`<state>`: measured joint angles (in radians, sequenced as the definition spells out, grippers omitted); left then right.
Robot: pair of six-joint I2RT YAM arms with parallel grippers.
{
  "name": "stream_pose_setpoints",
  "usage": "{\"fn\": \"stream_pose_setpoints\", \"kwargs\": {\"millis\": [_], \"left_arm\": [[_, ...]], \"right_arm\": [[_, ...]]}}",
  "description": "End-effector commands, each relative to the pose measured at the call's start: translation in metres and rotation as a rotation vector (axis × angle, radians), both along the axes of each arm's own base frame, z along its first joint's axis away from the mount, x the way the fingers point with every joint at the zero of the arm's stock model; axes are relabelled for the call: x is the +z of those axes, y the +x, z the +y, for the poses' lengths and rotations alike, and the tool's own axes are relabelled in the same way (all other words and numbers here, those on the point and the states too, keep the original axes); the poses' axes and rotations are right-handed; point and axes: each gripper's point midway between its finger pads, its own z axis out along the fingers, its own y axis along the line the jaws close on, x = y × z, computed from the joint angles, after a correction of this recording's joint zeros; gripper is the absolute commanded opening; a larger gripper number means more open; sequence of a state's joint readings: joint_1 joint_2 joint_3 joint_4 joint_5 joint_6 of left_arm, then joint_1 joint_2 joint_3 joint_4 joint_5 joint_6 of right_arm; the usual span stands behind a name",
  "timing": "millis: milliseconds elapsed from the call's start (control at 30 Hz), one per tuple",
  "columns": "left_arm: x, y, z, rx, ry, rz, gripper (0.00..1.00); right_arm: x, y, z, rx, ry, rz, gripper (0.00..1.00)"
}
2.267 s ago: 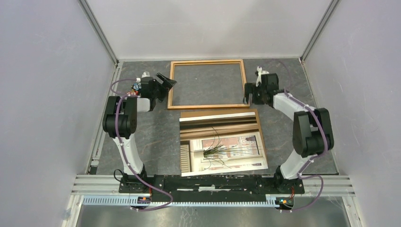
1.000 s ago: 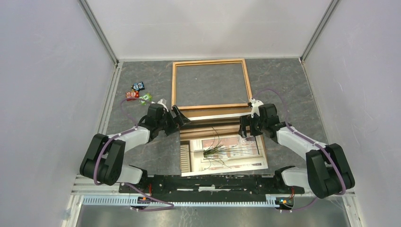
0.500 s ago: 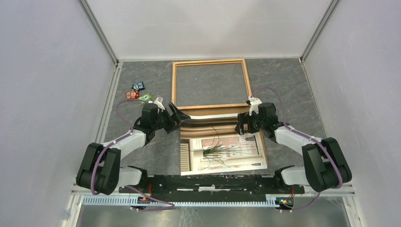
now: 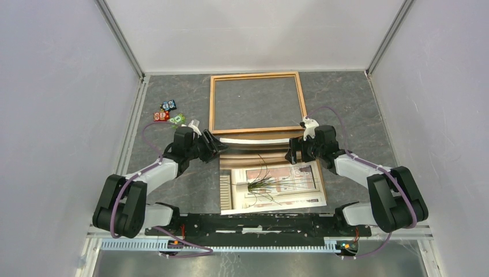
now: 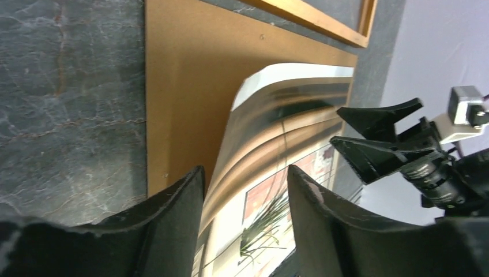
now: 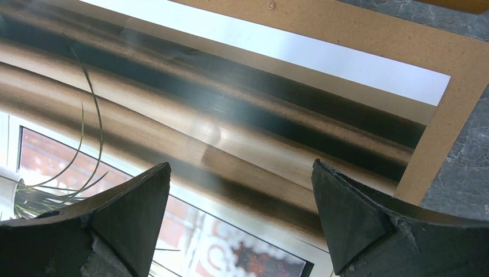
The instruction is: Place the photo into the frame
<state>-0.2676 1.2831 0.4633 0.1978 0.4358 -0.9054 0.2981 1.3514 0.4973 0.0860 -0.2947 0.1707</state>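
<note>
Left gripper [image 5: 245, 170] spread astride the photo [image 4: 271, 179] at its bowed left edge, contact unclear; right gripper [image 6: 241, 166] released above it. Frame [image 4: 254, 75] at far edge rings bare bench [image 4: 357, 104].

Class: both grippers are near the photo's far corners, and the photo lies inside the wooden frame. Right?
No: the photo lies on the fibreboard backing, outside the empty wooden frame, as the top external view shows. Left gripper and right gripper are near its far corners.

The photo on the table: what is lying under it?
A brown fibreboard panel, visible past the photo's far and side edges. Whatever lies beneath the middle of the print is covered.
</note>
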Motion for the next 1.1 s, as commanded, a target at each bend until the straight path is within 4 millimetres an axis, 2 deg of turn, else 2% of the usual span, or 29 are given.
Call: {"fn": "stream_pose_setpoints", "kwargs": {"millis": [0, 167, 267, 333, 400, 433, 533, 600, 667, 833, 933, 1067], "left_arm": [[-0.003, 0.01, 0.008, -0.006, 0.12, -0.043, 0.55], [-0.002, 0.015, 0.009, -0.006, 0.144, -0.029, 0.3], [0.009, 0.018, 0.009, 0.001, 0.144, -0.031, 0.16], [0.018, 0.018, 0.01, 0.005, 0.151, -0.029, 0.09], [0.027, 0.018, 0.01, 0.008, 0.149, -0.027, 0.02], [0.032, 0.018, 0.011, 0.015, 0.146, -0.022, 0.02], [0.046, 0.016, 0.012, 0.038, 0.142, -0.004, 0.02], [0.054, 0.015, 0.016, 0.063, 0.152, 0.018, 0.02], [0.059, 0.013, 0.02, 0.095, 0.157, 0.04, 0.02], [0.075, 0.011, 0.025, 0.136, 0.152, 0.052, 0.02], [0.083, 0.011, 0.026, 0.148, 0.153, 0.049, 0.02], [0.088, 0.009, 0.029, 0.164, 0.158, 0.056, 0.02]], "right_arm": [[-0.037, -0.047, -0.012, -0.002, -0.058, 0.193, 0.98], [-0.02, -0.034, -0.018, 0.001, -0.158, 0.083, 0.98], [-0.001, -0.025, -0.018, 0.004, -0.271, 0.006, 0.98], [0.017, -0.02, -0.009, 0.013, -0.31, -0.047, 0.98], [0.036, -0.021, 0.009, 0.05, -0.325, -0.107, 0.98], [0.048, -0.023, 0.023, 0.083, -0.325, -0.152, 0.98], [0.079, -0.042, 0.07, 0.205, -0.314, -0.3, 0.98], [0.097, -0.064, 0.103, 0.31, -0.274, -0.383, 0.98], [0.115, -0.088, 0.134, 0.399, -0.227, -0.441, 0.98], [0.151, -0.162, 0.207, 0.564, -0.114, -0.52, 0.98], [0.153, -0.193, 0.232, 0.571, -0.125, -0.56, 0.97], [0.135, -0.208, 0.251, 0.525, -0.281, -0.631, 0.91]]}}
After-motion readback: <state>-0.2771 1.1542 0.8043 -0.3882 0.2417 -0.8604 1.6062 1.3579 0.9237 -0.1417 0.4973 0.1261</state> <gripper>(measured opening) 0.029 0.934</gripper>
